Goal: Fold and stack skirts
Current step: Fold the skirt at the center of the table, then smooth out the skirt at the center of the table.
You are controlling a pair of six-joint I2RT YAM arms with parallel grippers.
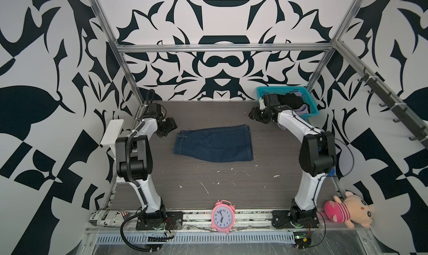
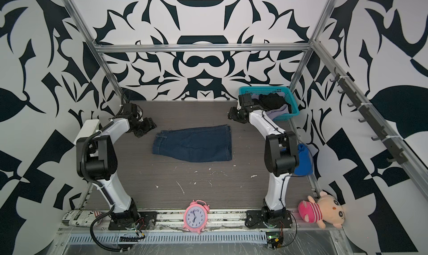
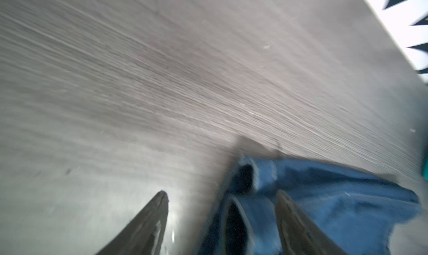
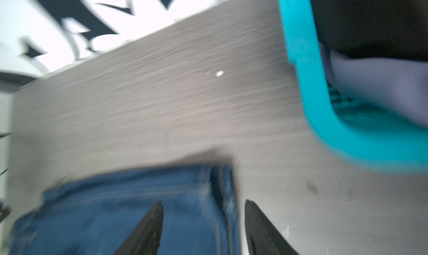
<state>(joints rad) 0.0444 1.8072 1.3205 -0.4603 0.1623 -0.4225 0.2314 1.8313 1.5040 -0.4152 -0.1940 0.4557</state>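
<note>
A dark blue denim skirt [image 1: 213,142] [image 2: 192,144] lies folded flat on the middle of the table. My left gripper [image 1: 168,129] [image 3: 222,193] hovers open over its waistband corner; the denim [image 3: 324,196] shows between and past the fingers, nothing gripped. My right gripper [image 1: 253,116] [image 4: 203,201] hangs open above the skirt's far right corner [image 4: 115,207], holding nothing. A black skirt [image 1: 289,101] [image 4: 370,22] and a lavender skirt [image 1: 303,110] [image 4: 382,85] are heaped in the teal basket [image 1: 281,89] [image 4: 308,80] at the back right.
A pink alarm clock [image 1: 223,216] stands at the front edge, a pink striped plush toy [image 1: 347,208] at the front right, a rolled newspaper [image 1: 106,218] at the front left. A bright blue cloth [image 2: 303,160] sits behind the right arm. White flecks dot the table.
</note>
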